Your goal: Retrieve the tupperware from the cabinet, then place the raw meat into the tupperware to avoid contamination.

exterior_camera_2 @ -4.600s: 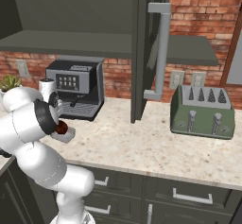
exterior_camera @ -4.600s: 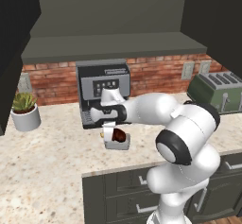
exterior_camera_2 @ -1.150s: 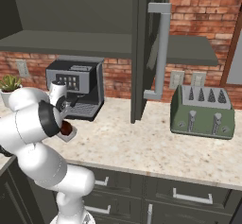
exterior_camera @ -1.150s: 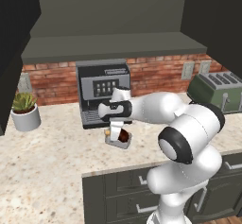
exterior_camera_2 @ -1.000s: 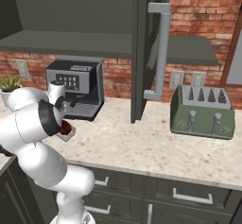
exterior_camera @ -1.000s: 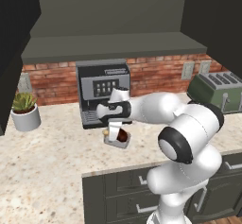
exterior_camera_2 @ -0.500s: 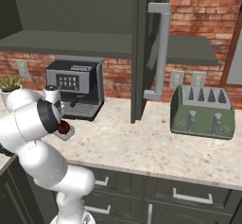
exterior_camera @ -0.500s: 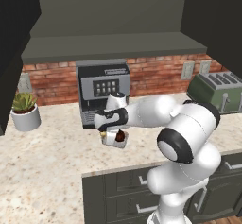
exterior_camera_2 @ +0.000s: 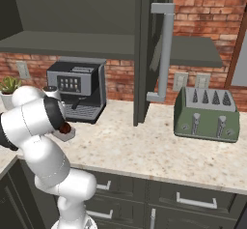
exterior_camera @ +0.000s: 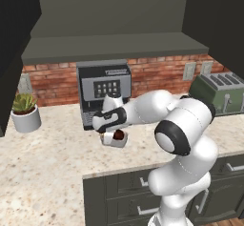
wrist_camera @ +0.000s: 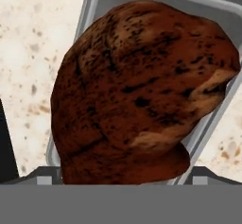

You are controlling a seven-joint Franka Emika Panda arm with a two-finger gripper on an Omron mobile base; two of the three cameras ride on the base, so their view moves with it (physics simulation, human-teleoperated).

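Coffee machine (exterior_camera: 105, 90) stands just behind the tupperware (exterior_camera: 114, 139); plant pot (exterior_camera: 25, 118) well left of it, toaster (exterior_camera: 221, 92) far right. We see raw meat (wrist_camera: 142, 95) in the tupperware, right under our gripper (exterior_camera: 108, 133). Arm folded low, hand pointing down. Finger opening: wide.

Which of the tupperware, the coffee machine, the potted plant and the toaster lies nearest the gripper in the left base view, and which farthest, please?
1. Tupperware, directly beneath the gripper.
2. Coffee machine, just behind.
3. Potted plant, far left.
4. Toaster, far right.
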